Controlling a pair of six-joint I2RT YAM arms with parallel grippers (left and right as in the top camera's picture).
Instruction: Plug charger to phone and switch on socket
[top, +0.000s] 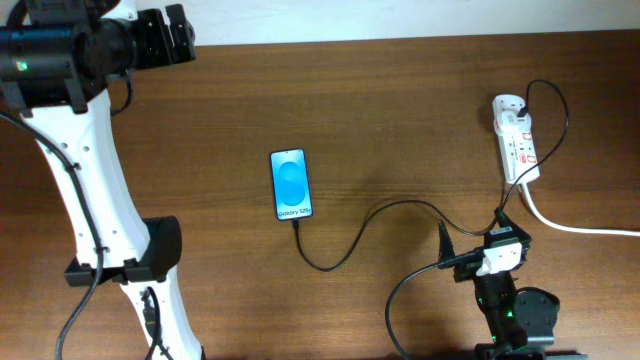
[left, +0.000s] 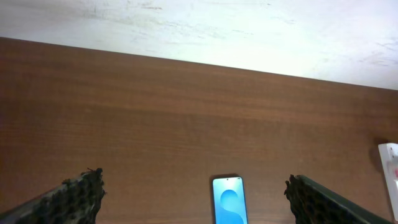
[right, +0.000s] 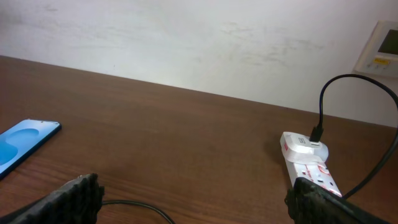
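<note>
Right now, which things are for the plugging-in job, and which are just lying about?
For the job: phone, charger, socket.
Just there: white cord, wall panel.

The wooden table (top: 380, 110) bears the phone (top: 291, 185) at centre, the charger (top: 345, 240) looping to its right, and the socket (top: 517, 145) at upper right.
</note>
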